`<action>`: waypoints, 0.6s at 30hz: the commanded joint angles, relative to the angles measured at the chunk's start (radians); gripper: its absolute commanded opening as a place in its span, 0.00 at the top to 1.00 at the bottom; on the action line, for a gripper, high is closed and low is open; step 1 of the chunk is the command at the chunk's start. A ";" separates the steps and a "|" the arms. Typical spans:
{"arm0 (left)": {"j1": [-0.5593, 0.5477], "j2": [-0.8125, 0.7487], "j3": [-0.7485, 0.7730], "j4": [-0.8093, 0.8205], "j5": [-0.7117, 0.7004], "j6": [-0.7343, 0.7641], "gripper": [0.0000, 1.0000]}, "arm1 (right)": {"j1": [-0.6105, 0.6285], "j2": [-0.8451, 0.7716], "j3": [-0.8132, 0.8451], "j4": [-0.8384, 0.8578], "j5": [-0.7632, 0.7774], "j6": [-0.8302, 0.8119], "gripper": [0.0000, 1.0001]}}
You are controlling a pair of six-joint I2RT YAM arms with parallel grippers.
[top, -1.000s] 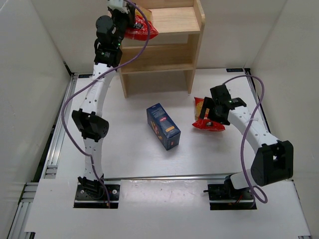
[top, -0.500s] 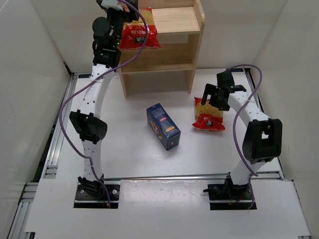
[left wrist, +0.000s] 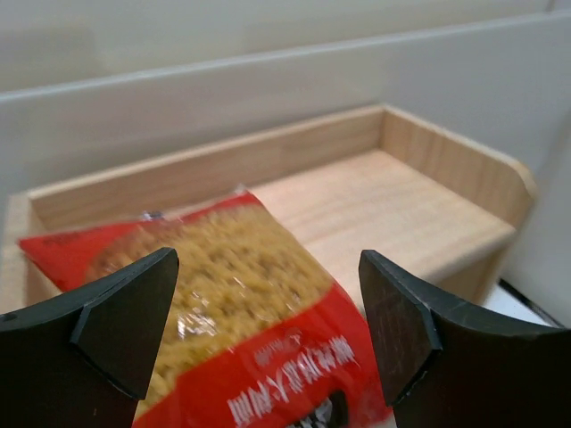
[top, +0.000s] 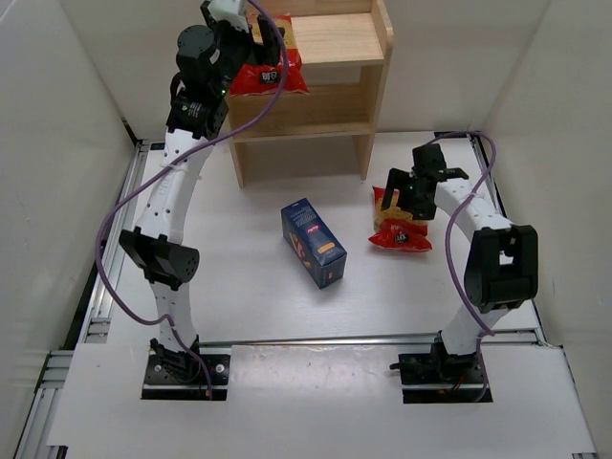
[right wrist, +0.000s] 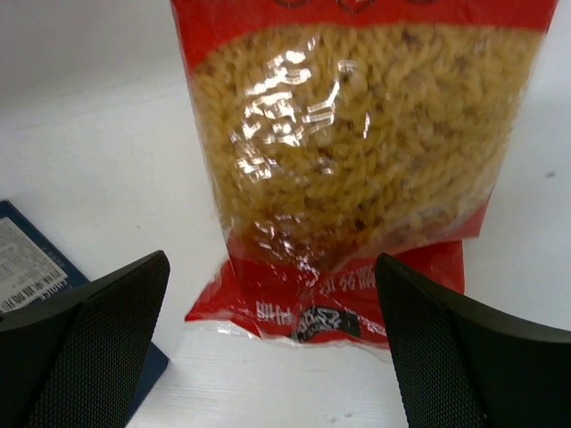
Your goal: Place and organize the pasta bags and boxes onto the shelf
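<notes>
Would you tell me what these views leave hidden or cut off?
- Top view: the left tool covers part of the shelf bag.
- Left wrist view: that bag's near end runs off the bottom edge.
- Top view: the right tool hides the table bag's far end.
- Right wrist view: the left edge and a finger cut off most of the box.
- Top view: the shelf hides its lower tier's back under the top board.

Overhead faces down; wrist-cams close (shelf (top: 330,38) probably shared).
</notes>
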 commanded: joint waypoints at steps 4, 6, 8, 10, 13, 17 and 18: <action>-0.042 -0.092 -0.074 -0.191 -0.039 -0.001 0.07 | 0.000 -0.089 -0.049 0.011 -0.025 -0.006 0.00; -0.042 -0.080 -0.084 -0.191 -0.107 -0.001 0.12 | 0.000 -0.089 -0.058 0.011 -0.025 -0.006 0.00; -0.042 -0.060 -0.084 -0.191 -0.121 -0.001 0.28 | 0.000 -0.100 -0.058 0.011 -0.025 -0.006 0.00; -0.042 -0.051 -0.084 -0.200 -0.133 -0.001 0.53 | 0.000 -0.109 -0.067 0.011 -0.025 -0.006 0.00; -0.042 -0.022 -0.057 -0.200 -0.115 -0.001 0.77 | 0.000 -0.118 -0.067 0.011 -0.012 -0.006 0.00; -0.042 0.019 0.018 -0.200 -0.125 -0.001 0.90 | 0.000 -0.128 -0.067 0.000 0.000 -0.006 0.00; -0.042 0.032 0.029 -0.200 -0.125 -0.001 0.90 | 0.000 -0.128 -0.067 0.000 0.009 -0.006 0.00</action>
